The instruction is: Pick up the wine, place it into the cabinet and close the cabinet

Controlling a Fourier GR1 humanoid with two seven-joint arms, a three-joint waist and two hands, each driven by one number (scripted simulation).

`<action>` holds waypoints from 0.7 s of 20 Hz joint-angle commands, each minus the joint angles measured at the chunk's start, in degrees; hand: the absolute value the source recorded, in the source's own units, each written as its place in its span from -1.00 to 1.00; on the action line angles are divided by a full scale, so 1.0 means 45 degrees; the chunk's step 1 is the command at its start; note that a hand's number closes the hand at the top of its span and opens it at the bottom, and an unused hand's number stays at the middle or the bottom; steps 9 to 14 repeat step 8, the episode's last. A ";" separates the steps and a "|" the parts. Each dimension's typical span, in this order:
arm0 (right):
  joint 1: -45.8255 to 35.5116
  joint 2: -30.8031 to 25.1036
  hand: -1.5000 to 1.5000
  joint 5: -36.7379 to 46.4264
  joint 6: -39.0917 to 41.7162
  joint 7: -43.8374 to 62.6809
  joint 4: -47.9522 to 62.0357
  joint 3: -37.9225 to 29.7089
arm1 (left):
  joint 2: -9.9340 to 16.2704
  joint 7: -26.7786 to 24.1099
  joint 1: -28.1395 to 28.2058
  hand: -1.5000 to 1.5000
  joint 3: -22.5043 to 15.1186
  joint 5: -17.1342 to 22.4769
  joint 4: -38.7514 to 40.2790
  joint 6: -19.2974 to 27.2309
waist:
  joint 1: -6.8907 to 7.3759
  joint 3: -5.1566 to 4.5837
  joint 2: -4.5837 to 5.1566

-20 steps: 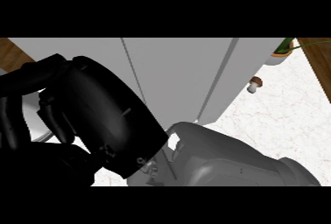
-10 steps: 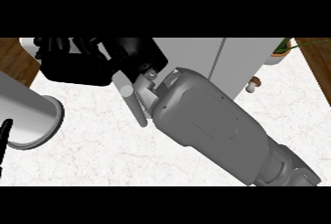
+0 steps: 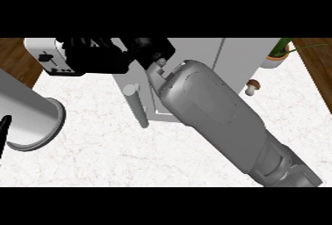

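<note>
The right forearm [image 3: 224, 118] is stretched diagonally from the lower right to the cabinet [image 3: 194, 57] at the top; the right hand [image 3: 113, 55] is seen at the cabinet's upper left, its fingers curled, though what they close on cannot be told; the wine cannot be made out. A grey handle [image 3: 136, 105] is seen on the cabinet door. The left hand [image 3: 29, 114] is cut by the left edge, its forearm out of view. A toaster [image 3: 48, 57], mushroom [image 3: 253, 87] and potted plant [image 3: 277, 55] stand on the counter [image 3: 117, 154].
</note>
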 commanded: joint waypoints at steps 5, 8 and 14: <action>0.0014 -0.0947 1.00 0.0970 -0.0018 -0.1175 0.2314 -0.0604 | -0.0187 0.0267 -0.0915 -1.00 0.0183 -0.0004 0.0442 0.0043 | -0.0132 0.0072 0.0528; -0.0077 -0.1085 1.00 0.0786 0.0257 -0.1245 0.2531 -0.0886 | -0.0578 0.0051 -0.0723 -1.00 -0.0572 -0.0516 0.0423 0.0075 | -0.0066 0.0071 0.0545; -0.0077 -0.1085 1.00 0.0786 0.0257 -0.1245 0.2531 -0.0886 | -0.0578 0.0051 -0.0723 -1.00 -0.0572 -0.0516 0.0423 0.0075 | -0.0066 0.0071 0.0545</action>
